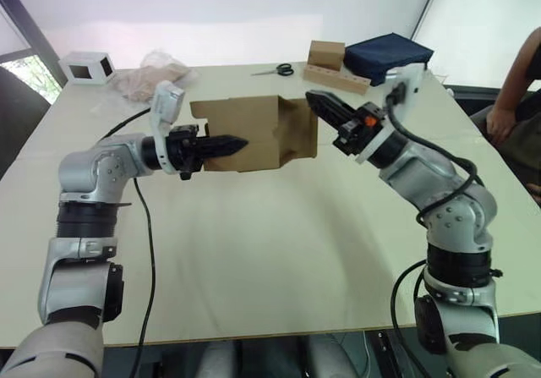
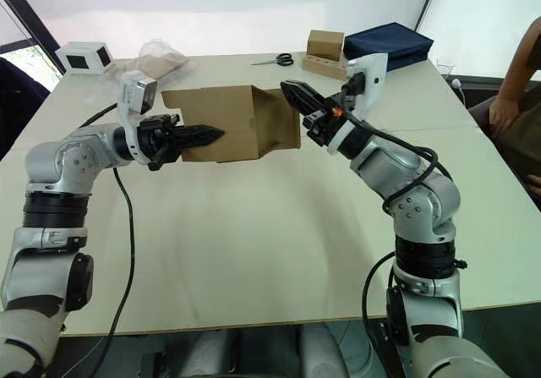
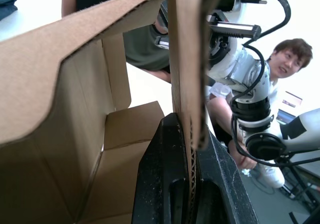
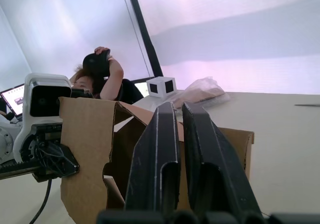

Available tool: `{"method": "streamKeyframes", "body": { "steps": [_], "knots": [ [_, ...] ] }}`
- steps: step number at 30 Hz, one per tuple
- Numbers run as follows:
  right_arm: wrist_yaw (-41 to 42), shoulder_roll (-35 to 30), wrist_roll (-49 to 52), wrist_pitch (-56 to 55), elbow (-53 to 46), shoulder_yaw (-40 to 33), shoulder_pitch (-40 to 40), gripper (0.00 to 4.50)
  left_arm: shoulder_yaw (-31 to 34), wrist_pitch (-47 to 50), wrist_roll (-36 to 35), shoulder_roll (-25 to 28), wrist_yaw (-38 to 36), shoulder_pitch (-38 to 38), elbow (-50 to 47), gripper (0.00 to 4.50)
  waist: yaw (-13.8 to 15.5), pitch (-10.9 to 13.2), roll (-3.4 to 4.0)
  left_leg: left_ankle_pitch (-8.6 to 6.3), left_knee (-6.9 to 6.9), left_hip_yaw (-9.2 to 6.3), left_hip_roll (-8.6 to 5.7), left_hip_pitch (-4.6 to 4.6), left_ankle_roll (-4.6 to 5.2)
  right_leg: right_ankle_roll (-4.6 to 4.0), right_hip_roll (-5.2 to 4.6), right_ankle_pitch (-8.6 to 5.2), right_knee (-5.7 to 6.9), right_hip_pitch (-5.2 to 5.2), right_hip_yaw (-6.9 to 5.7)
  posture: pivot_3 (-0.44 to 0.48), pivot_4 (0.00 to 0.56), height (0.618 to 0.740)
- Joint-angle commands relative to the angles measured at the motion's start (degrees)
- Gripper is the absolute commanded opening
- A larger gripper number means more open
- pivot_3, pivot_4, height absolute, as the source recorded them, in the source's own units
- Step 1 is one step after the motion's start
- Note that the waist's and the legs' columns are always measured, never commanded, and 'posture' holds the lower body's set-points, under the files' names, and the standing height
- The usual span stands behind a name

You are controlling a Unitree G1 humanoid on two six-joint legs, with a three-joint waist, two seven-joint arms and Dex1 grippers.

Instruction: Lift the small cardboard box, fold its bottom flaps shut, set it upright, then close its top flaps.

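Observation:
The small cardboard box (image 1: 254,128) lies on its side over the middle of the table, with its open ends facing left and right. My left gripper (image 1: 237,145) is shut on the box's near wall (image 3: 187,58), and cardboard runs between its fingers (image 3: 160,174). My right gripper (image 1: 313,99) is shut, with its tips at the box's right end where flaps (image 1: 300,137) are partly folded in. A flap (image 1: 200,109) sticks out at the left end. I cannot tell which end's flaps are the top flaps.
Along the table's (image 1: 270,260) far edge sit a white box with black windows (image 1: 87,67), a crumpled plastic bag (image 1: 148,78), scissors (image 1: 275,70), a brown box with a holed strip (image 1: 334,67) and a dark blue bag (image 1: 387,55). A person (image 1: 517,99) sits at the right.

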Motion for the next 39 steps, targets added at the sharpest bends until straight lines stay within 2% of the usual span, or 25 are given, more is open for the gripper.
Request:
{"method": "streamKeyframes", "body": {
  "steps": [1,24,39],
  "knots": [
    [0.69,0.96,-1.75,-1.12,-0.41,0.99,-1.05,0.14,0.73,-0.55,-1.37,0.57,-0.39,-1.38,-2.33,0.00,-0.02,0.00,0.00,0.00,0.00,0.00,0.00,0.00,0.00,0.00,0.00,0.00,0.00,0.00,0.00,0.000,0.150,0.740],
    [0.86,8.91,-3.18,0.03,-2.83,5.96,0.64,0.14,0.80,-1.08,-1.60,-1.44,0.68,-2.42,-1.18,0.00,-0.01,0.00,0.01,0.00,0.00,0.00,0.00,0.00,0.00,0.00,-0.01,0.00,0.01,-0.02,0.00,0.000,0.150,0.740],
    [3.16,1.22,3.11,5.02,-10.98,0.19,5.63,0.14,1.27,-1.91,-1.27,-0.45,0.98,-2.37,-0.30,0.00,0.07,0.01,0.01,-0.05,0.00,0.00,-0.01,-0.01,0.08,0.00,-0.02,0.00,0.00,-0.01,0.01,0.000,0.150,0.740]
  ]
}}
